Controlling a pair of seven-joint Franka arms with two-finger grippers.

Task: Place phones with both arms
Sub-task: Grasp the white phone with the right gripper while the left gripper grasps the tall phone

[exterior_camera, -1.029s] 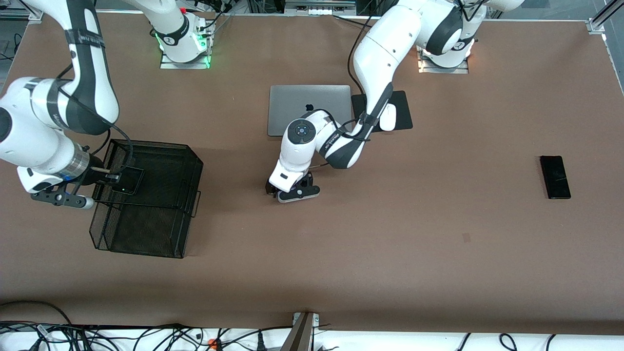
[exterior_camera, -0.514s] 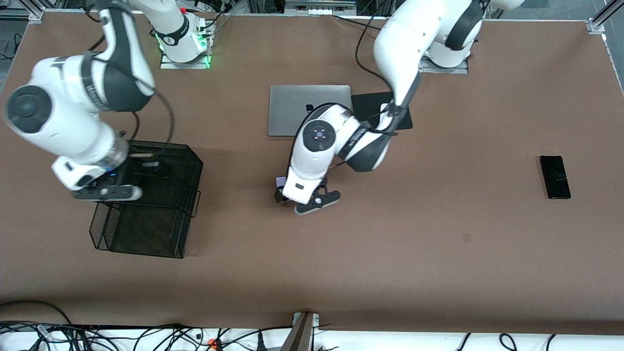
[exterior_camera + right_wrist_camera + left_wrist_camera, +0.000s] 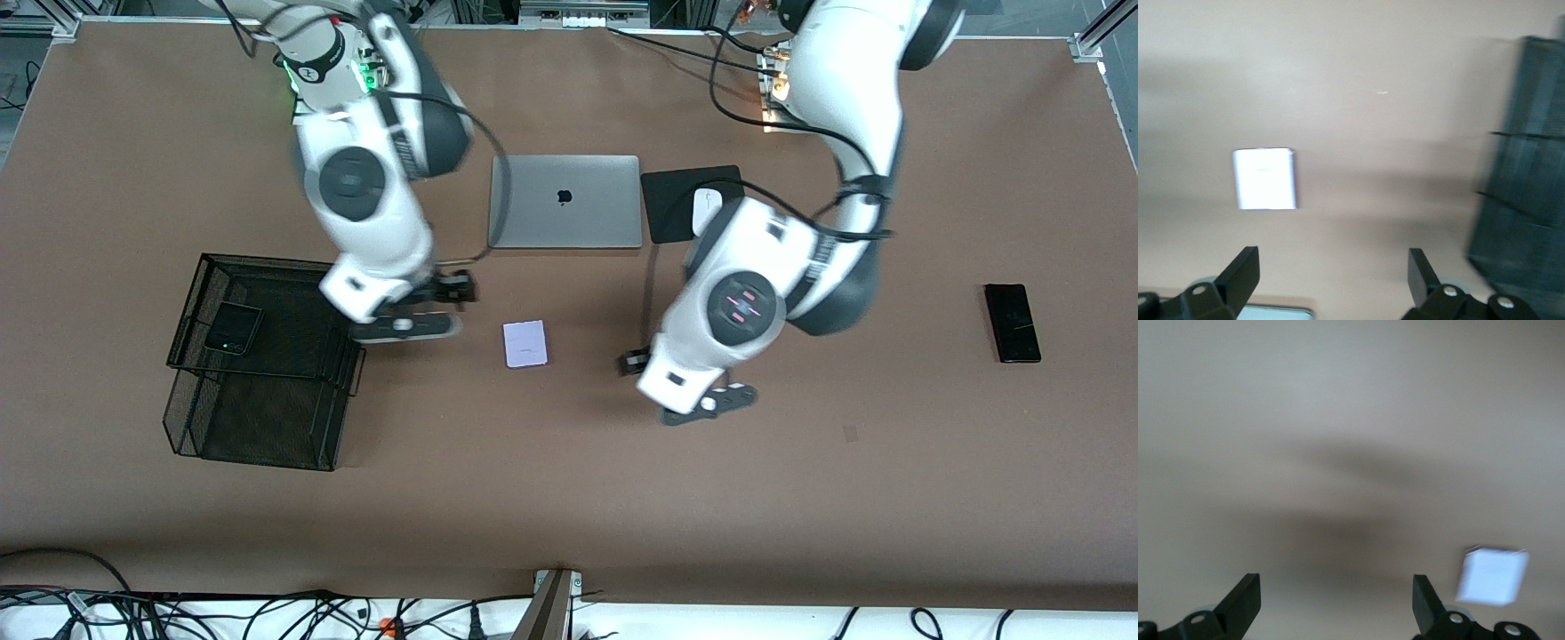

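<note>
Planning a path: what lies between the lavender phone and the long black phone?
The left gripper hangs over that stretch, seen in the front view.

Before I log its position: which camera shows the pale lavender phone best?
The front view: the pale lavender phone lies whole and sharp on the table, between both arms. The right wrist view shows it whole but blurred; the left wrist view catches only a smeared pale patch.

Robotics lab, bolted arm bases, loose cables, brown table
</note>
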